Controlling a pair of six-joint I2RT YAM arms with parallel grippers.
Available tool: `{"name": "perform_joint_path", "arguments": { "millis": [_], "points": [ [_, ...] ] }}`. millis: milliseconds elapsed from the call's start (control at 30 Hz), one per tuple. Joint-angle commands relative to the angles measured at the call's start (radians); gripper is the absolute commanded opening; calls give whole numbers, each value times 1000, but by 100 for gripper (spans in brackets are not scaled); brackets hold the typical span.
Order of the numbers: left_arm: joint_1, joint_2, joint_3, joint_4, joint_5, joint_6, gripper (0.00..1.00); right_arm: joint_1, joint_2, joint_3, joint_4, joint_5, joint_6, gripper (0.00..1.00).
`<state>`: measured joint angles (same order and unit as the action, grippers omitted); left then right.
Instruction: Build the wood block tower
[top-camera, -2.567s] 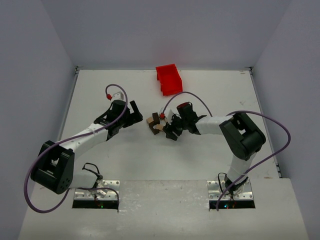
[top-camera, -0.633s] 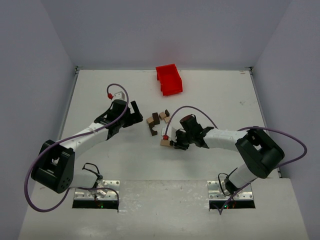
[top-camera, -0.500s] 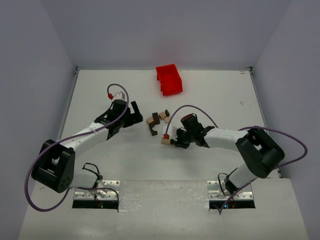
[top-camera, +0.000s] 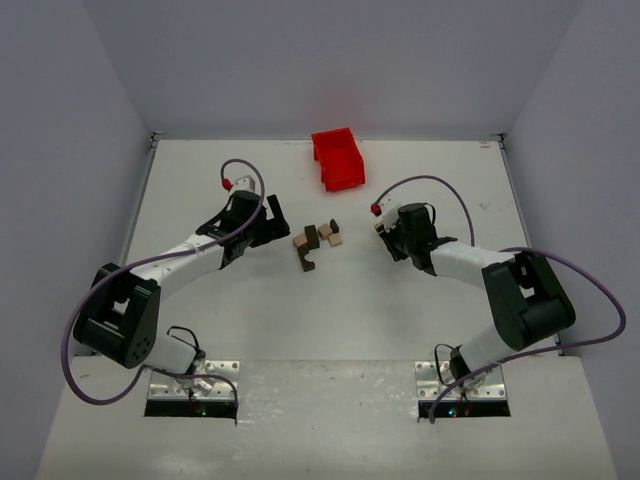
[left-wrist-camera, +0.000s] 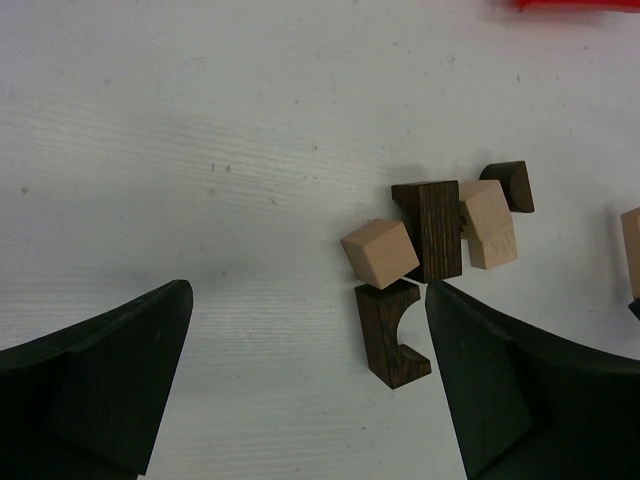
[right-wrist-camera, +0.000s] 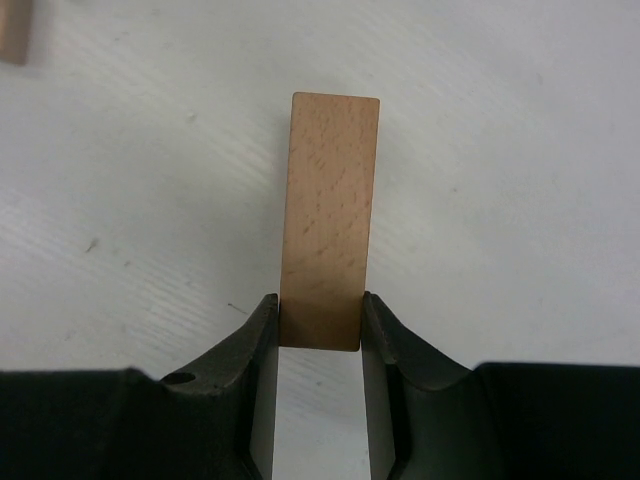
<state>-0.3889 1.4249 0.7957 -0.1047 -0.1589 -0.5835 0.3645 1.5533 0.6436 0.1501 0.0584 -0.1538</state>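
Observation:
The wood block tower is out of view; small wooden blocks lie in a loose cluster (top-camera: 316, 240) at mid-table. In the left wrist view I see a pale cube (left-wrist-camera: 380, 253), a dark upright block (left-wrist-camera: 438, 228), a dark arch block (left-wrist-camera: 392, 332), pale blocks (left-wrist-camera: 488, 225) and a dark half-round (left-wrist-camera: 508, 185). My left gripper (top-camera: 279, 221) (left-wrist-camera: 310, 390) is open just left of the cluster, its right finger beside the arch block. My right gripper (top-camera: 384, 230) (right-wrist-camera: 318, 320) is shut on a pale flat block (right-wrist-camera: 328, 220) (top-camera: 379, 226), right of the cluster.
A red plastic bin (top-camera: 337, 158) sits at the back of the white table, behind the cluster. Grey walls close in the table on three sides. Another pale block (right-wrist-camera: 14, 30) shows at the top-left corner of the right wrist view.
My right gripper has carried the pale block from in front of the cluster back and to the right. My left gripper has edged slightly farther and closer to the cluster.

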Motion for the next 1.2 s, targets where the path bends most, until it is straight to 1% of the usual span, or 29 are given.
{"name": "perform_joint_path", "arguments": {
  "millis": [0,67,133,233,333,433,500,633,700,967,1100,1167],
  "points": [
    [-5,22,45,30,-12,8,100,2,16,60,-25,295,311,14],
    [-5,24,45,30,-14,8,100,2,13,60,-53,312,368,14],
    [-5,23,45,28,-17,8,100,2,-2,40,-42,281,365,14],
    [-5,22,42,30,-16,7,100,2,-47,-14,2,176,322,13],
    [-5,25,37,39,-14,7,100,1,-95,-70,65,28,239,14],
    [-5,30,41,43,1,15,100,1,-86,-71,62,-70,200,14],
    [-5,30,41,43,6,20,100,2,-62,-49,49,-95,189,14],
    [-5,28,36,43,4,22,100,2,-26,-10,5,-83,186,16],
    [-5,26,34,42,6,22,100,2,-17,3,-16,-89,177,22],
    [-5,19,33,42,6,27,100,2,24,41,-85,-86,145,30],
    [-5,19,33,42,6,30,100,1,66,68,-114,-37,123,31],
    [-5,19,33,42,10,30,100,2,100,92,-138,-12,125,34]
  ]
}}
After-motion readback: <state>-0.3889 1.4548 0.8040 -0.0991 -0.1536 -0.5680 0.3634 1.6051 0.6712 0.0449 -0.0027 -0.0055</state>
